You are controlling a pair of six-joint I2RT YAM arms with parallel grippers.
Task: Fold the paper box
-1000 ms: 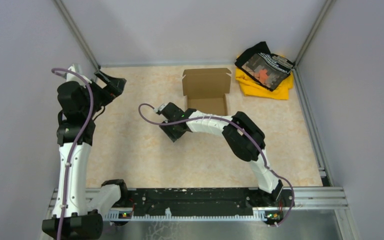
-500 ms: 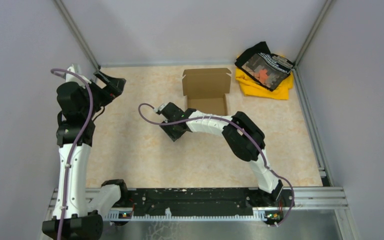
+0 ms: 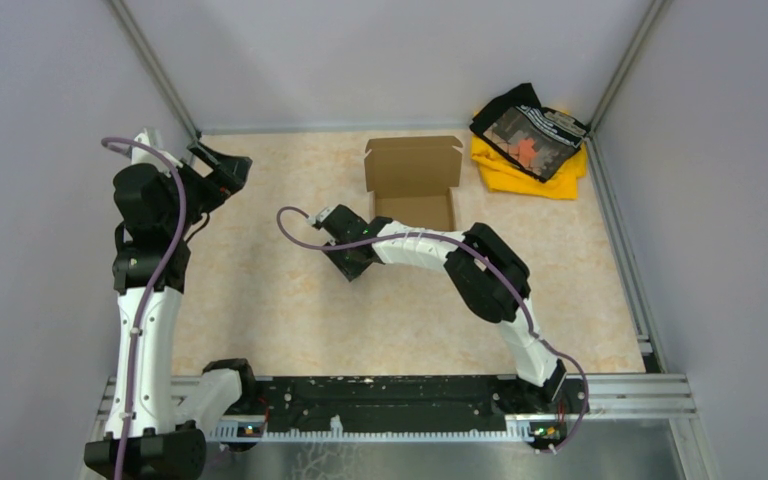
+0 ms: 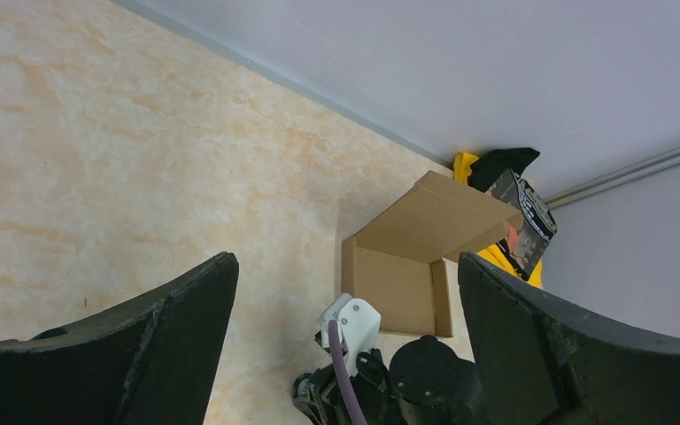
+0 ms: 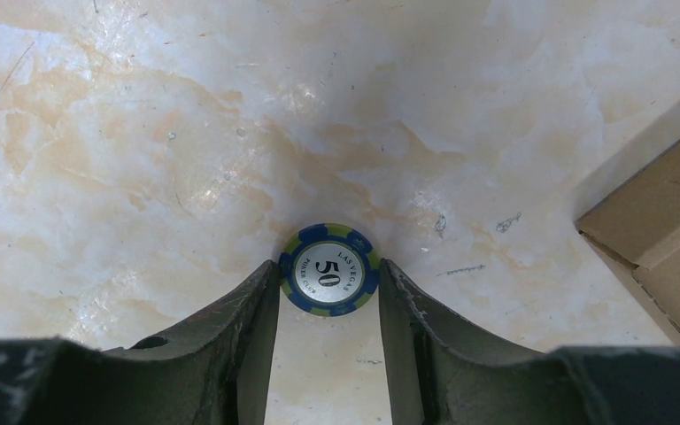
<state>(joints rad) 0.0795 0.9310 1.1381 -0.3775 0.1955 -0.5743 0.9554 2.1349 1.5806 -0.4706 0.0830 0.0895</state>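
Note:
The brown paper box [image 3: 413,185] stands at the back middle of the table, its lid flap upright and its tray open; it also shows in the left wrist view as the paper box [image 4: 407,266], and a corner of the paper box [image 5: 673,239] shows at the right. My right gripper [image 3: 348,262] is low over the table just left of the box front. There my right gripper [image 5: 328,271] has both fingers touching the rim of a blue and green poker chip [image 5: 328,268] lying flat. My left gripper [image 3: 228,168] hovers raised at the far left, and the left gripper [image 4: 347,261] is open and empty.
A yellow and black cloth pile [image 3: 530,140] lies in the back right corner beside the box. Grey walls close the table on three sides. The arm bases sit on a metal rail [image 3: 410,400] along the near edge.
The right gripper's fingers have narrowed onto the poker chip. Both arms and the box stay where they were.

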